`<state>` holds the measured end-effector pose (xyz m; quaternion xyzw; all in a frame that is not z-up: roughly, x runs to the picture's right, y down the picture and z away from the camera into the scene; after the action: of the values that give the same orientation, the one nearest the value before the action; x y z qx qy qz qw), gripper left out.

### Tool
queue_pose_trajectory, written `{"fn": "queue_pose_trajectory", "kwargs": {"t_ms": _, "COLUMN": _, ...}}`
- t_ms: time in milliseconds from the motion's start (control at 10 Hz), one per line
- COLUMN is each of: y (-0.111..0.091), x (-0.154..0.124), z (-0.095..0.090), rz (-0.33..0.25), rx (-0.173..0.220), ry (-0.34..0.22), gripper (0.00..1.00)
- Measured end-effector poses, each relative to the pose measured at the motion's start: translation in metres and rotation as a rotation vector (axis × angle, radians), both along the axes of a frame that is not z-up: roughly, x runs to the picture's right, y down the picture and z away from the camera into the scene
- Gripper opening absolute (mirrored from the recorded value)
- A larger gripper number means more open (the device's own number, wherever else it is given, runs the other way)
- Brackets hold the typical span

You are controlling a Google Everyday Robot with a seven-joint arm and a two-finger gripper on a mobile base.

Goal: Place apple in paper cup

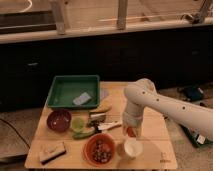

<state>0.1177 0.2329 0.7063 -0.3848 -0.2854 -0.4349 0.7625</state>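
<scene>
Tool [131, 131] parked right over the paper cup [133, 148]
I see it empty, just above the cup's mouth, next to the orange bowl [86, 148] near the bench's [155, 151] front edge.

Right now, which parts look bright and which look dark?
Camera view: warm light falls on the wooden table; the wall behind is in shadow; the claw, just above the paper cup, is lit too.
</scene>
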Motion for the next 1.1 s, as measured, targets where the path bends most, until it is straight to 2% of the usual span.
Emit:
{"fn": "queue_pose_trajectory", "kwargs": {"t_ms": 400, "y": 0.008, "x": -0.004, "z": -0.006, "rz": 0.001, "rx": -0.002, "ry": -0.007, "gripper": 0.28}}
{"fn": "queue_pose_trajectory", "kwargs": {"t_ms": 500, "y": 0.009, "x": -0.004, "z": -0.007, "rz": 0.002, "rx": -0.003, "ry": -0.008, "gripper": 0.25}}
{"fn": "queue_pose_trajectory", "kwargs": {"t_ms": 800, "y": 0.0, "x": -0.009, "z": -0.016, "rz": -0.008, "rx": 0.005, "ry": -0.018, "gripper": 0.02}}
{"fn": "queue_pose_trajectory", "kwargs": {"t_ms": 1100, "y": -0.004, "x": -0.016, "z": -0.03, "rz": -0.027, "rx": 0.014, "ry": -0.03, "gripper": 0.0}}
